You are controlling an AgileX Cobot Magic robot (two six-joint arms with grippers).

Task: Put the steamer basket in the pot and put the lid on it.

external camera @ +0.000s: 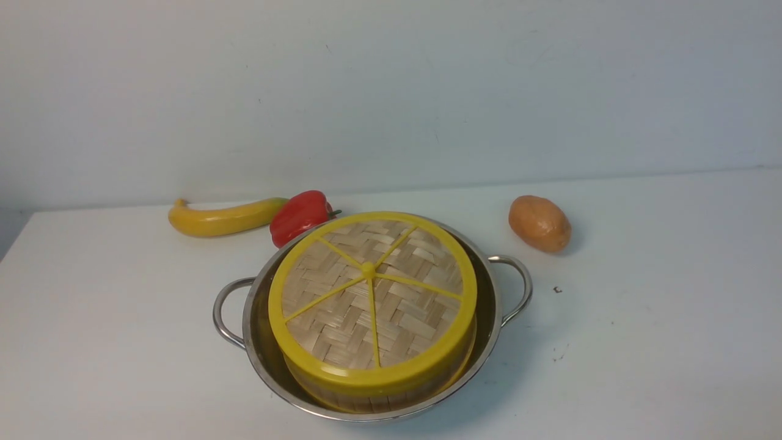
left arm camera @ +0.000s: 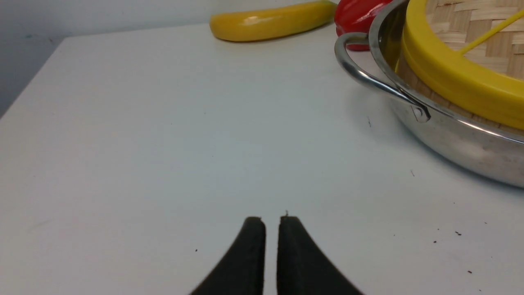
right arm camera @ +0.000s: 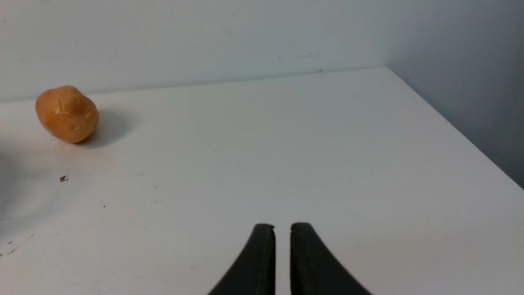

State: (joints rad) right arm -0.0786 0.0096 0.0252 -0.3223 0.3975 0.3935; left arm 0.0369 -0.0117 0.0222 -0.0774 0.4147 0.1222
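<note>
The steel pot (external camera: pixel 259 342) stands at the front middle of the white table, with a looped handle on each side. The steamer basket sits inside it; only its bamboo side wall (external camera: pixel 366 400) shows, and its contents are hidden. The woven lid (external camera: pixel 366 293) with yellow rim, spokes and knob lies on top of the basket. Neither gripper shows in the front view. My left gripper (left arm camera: pixel 272 219) is shut and empty over bare table, apart from the pot (left arm camera: pixel 462 143) and lid (left arm camera: pixel 450 78). My right gripper (right arm camera: pixel 282 226) is shut and empty over bare table.
A yellow banana (external camera: pixel 223 218) and a red pepper (external camera: pixel 299 215) lie just behind the pot on its left. A brown potato (external camera: pixel 539 223) lies behind it on the right and also shows in the right wrist view (right arm camera: pixel 66 113). A wall stands behind the table.
</note>
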